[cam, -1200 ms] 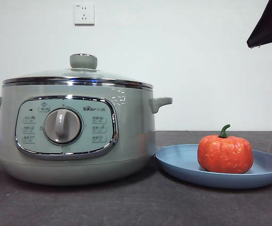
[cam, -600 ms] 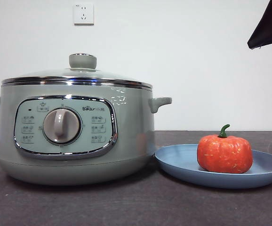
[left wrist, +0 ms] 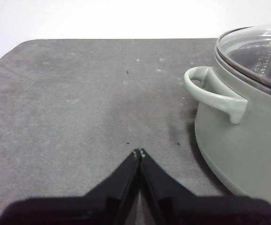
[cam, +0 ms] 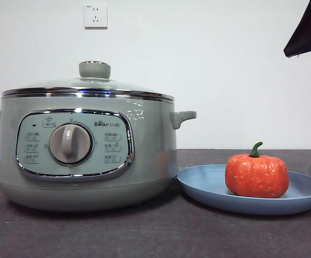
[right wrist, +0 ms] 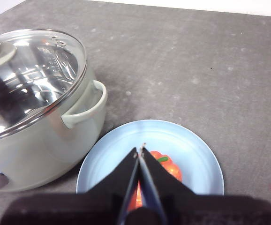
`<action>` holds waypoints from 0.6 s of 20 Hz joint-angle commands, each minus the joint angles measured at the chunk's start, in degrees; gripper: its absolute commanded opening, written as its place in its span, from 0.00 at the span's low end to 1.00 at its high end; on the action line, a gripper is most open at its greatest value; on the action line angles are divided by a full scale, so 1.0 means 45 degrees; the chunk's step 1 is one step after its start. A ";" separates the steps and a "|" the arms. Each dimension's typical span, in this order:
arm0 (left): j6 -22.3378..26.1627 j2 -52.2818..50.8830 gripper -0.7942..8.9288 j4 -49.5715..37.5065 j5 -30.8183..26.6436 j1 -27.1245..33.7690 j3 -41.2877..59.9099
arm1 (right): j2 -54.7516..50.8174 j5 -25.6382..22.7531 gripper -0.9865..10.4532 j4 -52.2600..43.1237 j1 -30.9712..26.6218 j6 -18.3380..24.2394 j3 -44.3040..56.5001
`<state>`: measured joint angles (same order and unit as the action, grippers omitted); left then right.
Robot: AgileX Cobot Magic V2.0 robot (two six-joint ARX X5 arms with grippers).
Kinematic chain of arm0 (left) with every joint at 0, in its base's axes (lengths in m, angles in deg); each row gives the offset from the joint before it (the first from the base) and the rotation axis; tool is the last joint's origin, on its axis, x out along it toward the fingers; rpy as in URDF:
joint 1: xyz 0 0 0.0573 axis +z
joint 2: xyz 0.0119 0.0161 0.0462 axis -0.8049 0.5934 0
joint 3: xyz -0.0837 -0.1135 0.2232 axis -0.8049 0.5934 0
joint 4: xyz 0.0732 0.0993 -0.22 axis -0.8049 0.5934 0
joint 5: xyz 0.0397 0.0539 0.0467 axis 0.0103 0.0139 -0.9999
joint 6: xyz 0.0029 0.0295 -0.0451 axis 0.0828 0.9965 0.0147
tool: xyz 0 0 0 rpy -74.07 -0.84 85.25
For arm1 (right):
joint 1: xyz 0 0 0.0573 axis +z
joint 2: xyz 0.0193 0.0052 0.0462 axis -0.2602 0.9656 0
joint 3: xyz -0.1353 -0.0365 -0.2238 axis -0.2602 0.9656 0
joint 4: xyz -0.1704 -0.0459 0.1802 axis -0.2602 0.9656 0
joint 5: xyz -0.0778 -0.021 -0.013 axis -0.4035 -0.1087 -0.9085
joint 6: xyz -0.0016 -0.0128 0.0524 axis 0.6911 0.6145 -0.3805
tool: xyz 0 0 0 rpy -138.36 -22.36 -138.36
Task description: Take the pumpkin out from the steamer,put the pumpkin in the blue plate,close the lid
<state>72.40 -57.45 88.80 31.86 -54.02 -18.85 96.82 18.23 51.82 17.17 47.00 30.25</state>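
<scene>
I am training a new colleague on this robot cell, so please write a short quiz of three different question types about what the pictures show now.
1. True or false: the lid sits on the steamer.
2. Where is the pumpkin?
A. inside the steamer
B. on the plate
C. on the bare table
3. Fill in: the right hand hangs above the ____, and its jaws are shut.

Key
1. True. The lid rests closed on the chrome rim.
2. B. It stands upright on the plate, beside the steamer.
3. Plate. The left hand, also shut, waits over the table by the steamer's other handle.
</scene>
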 commanded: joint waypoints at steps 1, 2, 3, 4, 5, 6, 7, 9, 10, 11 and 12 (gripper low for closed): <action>-0.0126 -0.0034 0.08 -0.0029 -0.0005 0.0039 0.0209 | -0.0010 -0.0039 0.09 -0.0029 0.0005 -0.0155 0.0058; -0.0126 -0.0034 0.08 -0.0024 0.0000 0.0039 0.0209 | -0.0010 -0.0039 0.09 -0.0029 0.0005 -0.0151 0.0058; -0.0126 -0.0034 0.08 -0.0029 -0.0005 0.0039 0.0209 | -0.0010 -0.0039 0.09 -0.0029 0.0005 -0.0155 0.0058; -0.0126 -0.0034 0.08 -0.0024 0.0000 0.0039 0.0209 | -0.0010 -0.0039 0.09 -0.0034 0.0005 -0.0155 0.0058; -0.0126 -0.0034 0.08 -0.0029 0.0000 0.0039 0.0209 | -0.0010 -0.0039 0.09 -0.0029 0.0005 -0.0155 0.0058; -0.0126 -0.0034 0.08 -0.0024 0.0000 0.0039 0.0209 | -0.0010 -0.0039 0.09 -0.0029 0.0005 -0.0151 0.0058; -0.0121 -0.0034 0.08 -0.0029 0.0000 0.0039 0.0209 | -0.0010 -0.0039 0.09 -0.0034 0.0005 -0.0155 0.0058; -0.0126 -0.0034 0.08 -0.0029 0.0000 0.0039 0.0209 | -0.0010 -0.0068 0.09 -0.0044 0.0005 -0.0131 0.0058; -0.0126 -0.0034 0.08 -0.0029 0.0000 0.0039 0.0209 | -0.0010 -0.0087 0.09 -0.0083 0.0005 0.0189 0.0058; -0.0126 -0.0034 0.08 -0.0029 -0.0005 0.0039 0.0209 | -0.0063 -0.0063 0.09 0.0044 0.0005 0.0316 0.0058; -0.0126 -0.0034 0.08 -0.0029 0.0000 0.0039 0.0209 | -0.0403 -0.0092 0.09 0.0379 0.0000 0.0325 0.0058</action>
<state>72.38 -57.45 88.80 31.86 -54.02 -18.85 95.62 18.14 53.90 17.15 47.90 30.25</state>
